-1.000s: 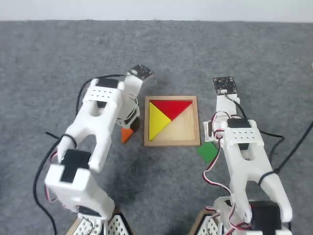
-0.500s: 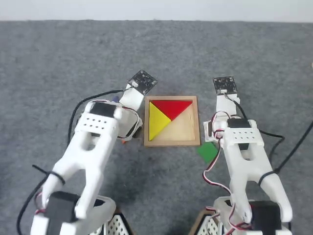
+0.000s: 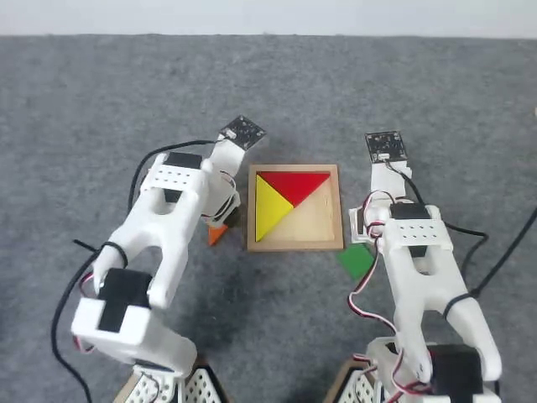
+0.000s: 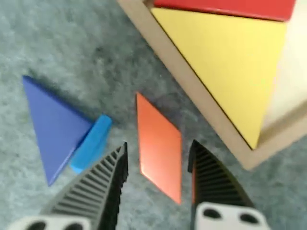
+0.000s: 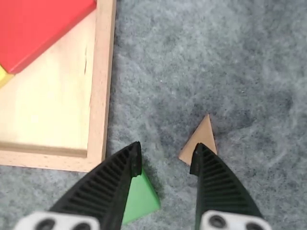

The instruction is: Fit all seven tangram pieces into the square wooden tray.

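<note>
Swinging back from its reach, the left arm set the left gripper (image 4: 157,149) over the orange wooden parallelogram (image 4: 160,143), jaws spread astride it, at eight o'clock of the square wooden tray (image 3: 293,246); a pick looked likely next. The right gripper (image 5: 165,153) hung with jaws apart by the green wooden piece (image 3: 357,260) at four o'clock.

I can make out no readable text, label or number anywhere, not even on the square wooden tray (image 3: 294,245).

Grey felt mat (image 3: 84,101); pale wall (image 3: 268,17) behind.
</note>
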`<action>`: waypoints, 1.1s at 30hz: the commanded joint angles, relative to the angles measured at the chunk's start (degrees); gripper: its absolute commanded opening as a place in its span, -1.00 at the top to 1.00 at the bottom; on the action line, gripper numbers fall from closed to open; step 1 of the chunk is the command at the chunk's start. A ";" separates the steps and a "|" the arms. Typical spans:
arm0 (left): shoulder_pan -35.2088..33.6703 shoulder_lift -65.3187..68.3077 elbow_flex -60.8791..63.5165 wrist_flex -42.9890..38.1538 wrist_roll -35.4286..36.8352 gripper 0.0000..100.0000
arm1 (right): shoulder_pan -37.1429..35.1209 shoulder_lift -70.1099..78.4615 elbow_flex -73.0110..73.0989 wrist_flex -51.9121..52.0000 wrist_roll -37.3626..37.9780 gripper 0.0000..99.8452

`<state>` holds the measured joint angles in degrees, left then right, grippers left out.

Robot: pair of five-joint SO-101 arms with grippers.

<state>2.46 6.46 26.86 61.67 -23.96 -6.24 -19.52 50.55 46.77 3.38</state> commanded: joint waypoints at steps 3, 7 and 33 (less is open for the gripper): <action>2.29 -4.57 -1.01 4.40 -0.44 0.59 | 0.31 -1.54 -0.62 -1.19 -0.18 0.66; 4.48 -7.65 1.01 4.57 -0.35 0.59 | 0.48 -1.54 -0.62 -1.19 -0.18 0.66; -1.85 2.81 0.75 -1.49 -1.85 0.59 | 0.57 -1.45 -0.62 -2.15 -0.09 0.66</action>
<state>3.16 8.92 30.29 58.68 -25.19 -6.24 -19.52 50.55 45.71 3.38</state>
